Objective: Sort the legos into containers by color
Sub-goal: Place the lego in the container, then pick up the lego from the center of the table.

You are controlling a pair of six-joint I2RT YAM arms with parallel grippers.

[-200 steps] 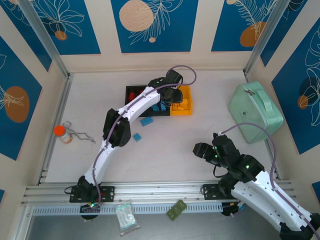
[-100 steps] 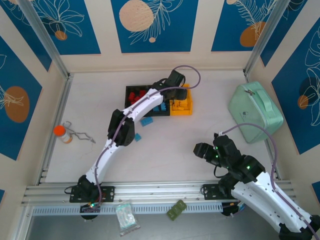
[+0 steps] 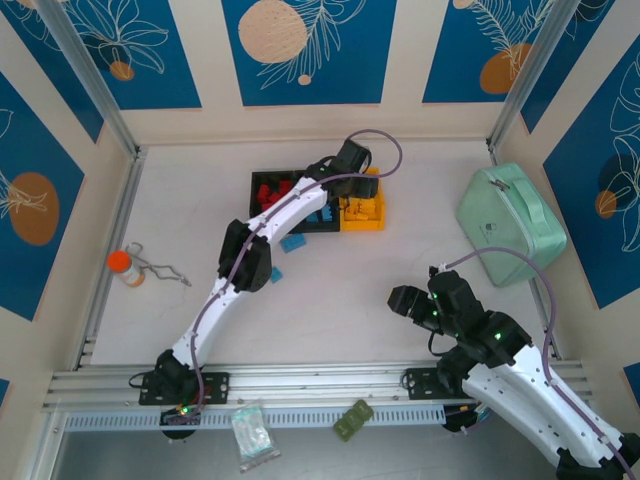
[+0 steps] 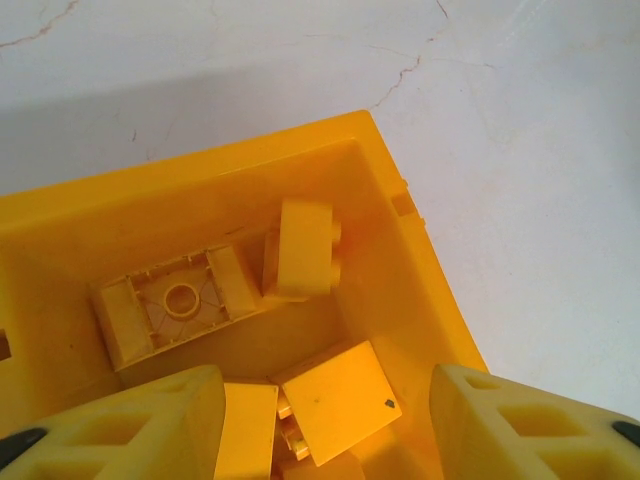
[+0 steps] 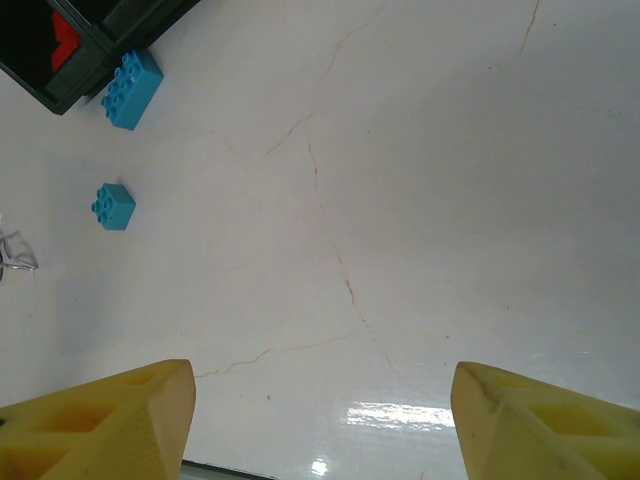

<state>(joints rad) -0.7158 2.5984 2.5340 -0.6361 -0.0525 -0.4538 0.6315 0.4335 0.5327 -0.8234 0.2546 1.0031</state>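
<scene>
Left wrist view: the left hand (image 4: 330, 430) hangs over the yellow bin (image 4: 60, 230), its fingers spread with nothing between them, and several yellow bricks (image 4: 300, 250) lie inside the bin. In the right wrist view the right hand (image 5: 320, 430) is spread too, empty, above the counter (image 5: 420, 200). Two blue bricks (image 5: 130, 88) lie loose there, one just beside a black bin (image 5: 110, 30), the other apart.

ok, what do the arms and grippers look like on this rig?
Both alike: left arm and right arm have white shells, black joints and a grey-lilac cable looping off each. Small green lights on the right arm. The left gripper fingers and right gripper fingers are yellow-orange ribbed plastic.
</scene>
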